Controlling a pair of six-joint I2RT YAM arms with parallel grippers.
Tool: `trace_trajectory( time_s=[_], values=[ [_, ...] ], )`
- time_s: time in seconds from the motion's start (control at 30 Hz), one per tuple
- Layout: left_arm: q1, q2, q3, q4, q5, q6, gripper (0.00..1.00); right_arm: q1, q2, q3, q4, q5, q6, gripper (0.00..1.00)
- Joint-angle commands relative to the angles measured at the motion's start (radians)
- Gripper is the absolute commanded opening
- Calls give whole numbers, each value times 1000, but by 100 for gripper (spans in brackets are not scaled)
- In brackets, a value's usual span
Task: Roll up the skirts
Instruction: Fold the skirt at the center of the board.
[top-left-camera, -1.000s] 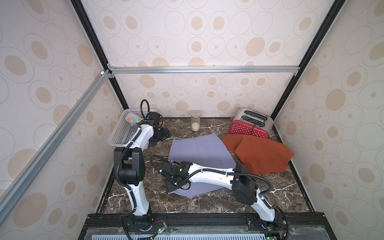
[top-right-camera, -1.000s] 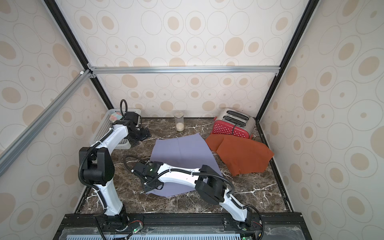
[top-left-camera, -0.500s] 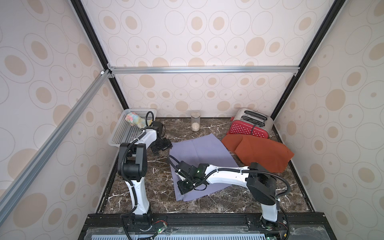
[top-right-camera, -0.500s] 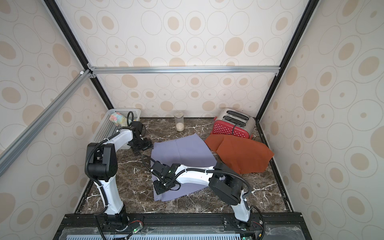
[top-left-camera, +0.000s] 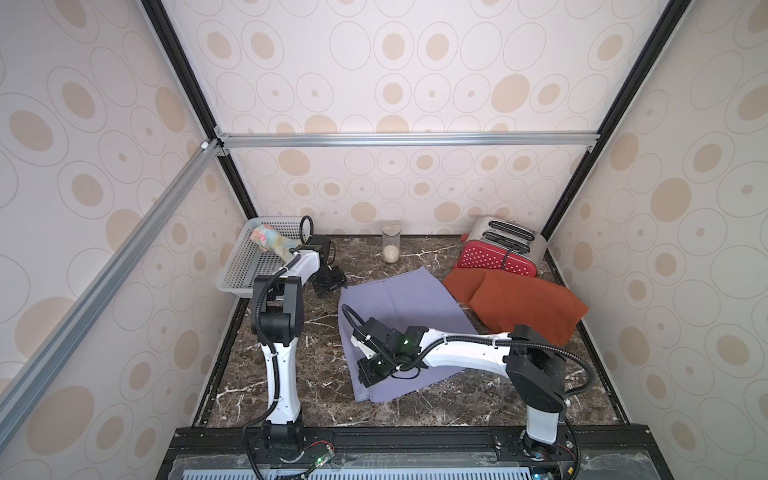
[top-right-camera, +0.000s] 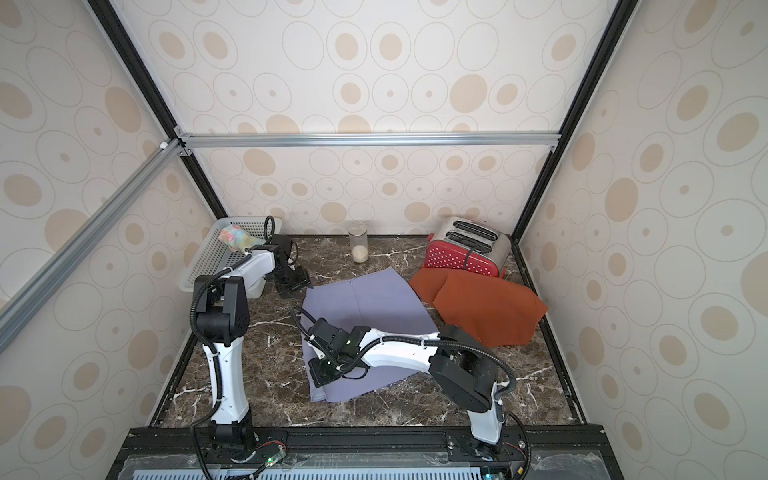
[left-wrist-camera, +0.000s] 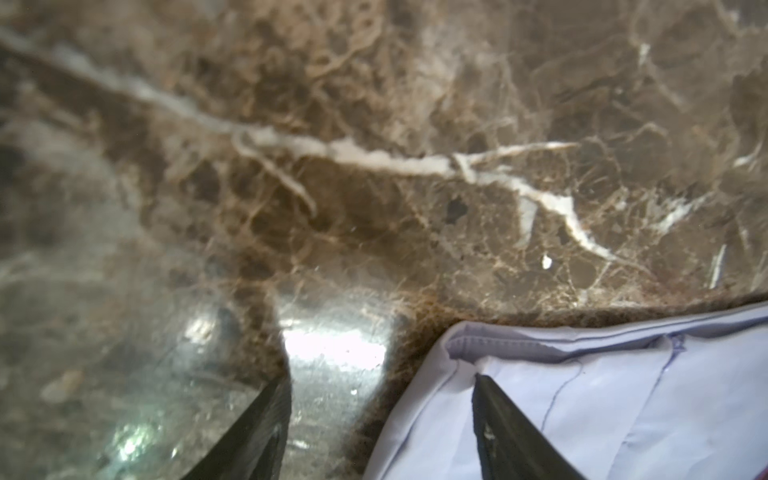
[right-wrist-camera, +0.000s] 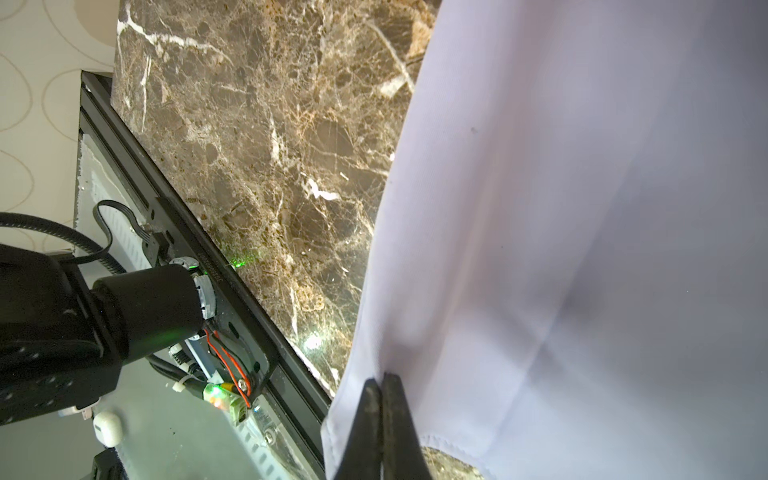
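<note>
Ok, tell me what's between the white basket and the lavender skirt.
The left gripper, above bare marble table, sits between the basket and the lavender skirt; both top views show it.

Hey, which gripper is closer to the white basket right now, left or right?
Left. The left gripper is right beside the basket, at the lavender skirt's far corner; the right gripper grips that skirt's near edge, well away.

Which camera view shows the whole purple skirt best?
Both top views: the purple skirt lies spread, its outline visible except under the right arm. The left wrist view shows only one hemmed corner; the right wrist view, only an edge pinched by shut jaws.
</note>
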Motion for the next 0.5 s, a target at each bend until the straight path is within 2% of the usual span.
trace_trajectory(
  time_s=[0.0,0.1,0.2,0.23,0.47],
  values=[
    [-8,33,33,2,35,-2,53,-10,-47,-3,-2,-23,-4,0],
    [-12,35,30,23,40,-14,32,-12,-44,5,-3,-34,-3,0],
    [-11,14,32,24,34,-13,5,-13,-29,21,-5,-45,2,0],
    [-13,-7,26,26,16,-15,0,-12,-26,28,-6,-49,2,0],
    [21,-235,-67,30,-97,-77,0,1,11,89,30,-159,16,0]
  ],
)
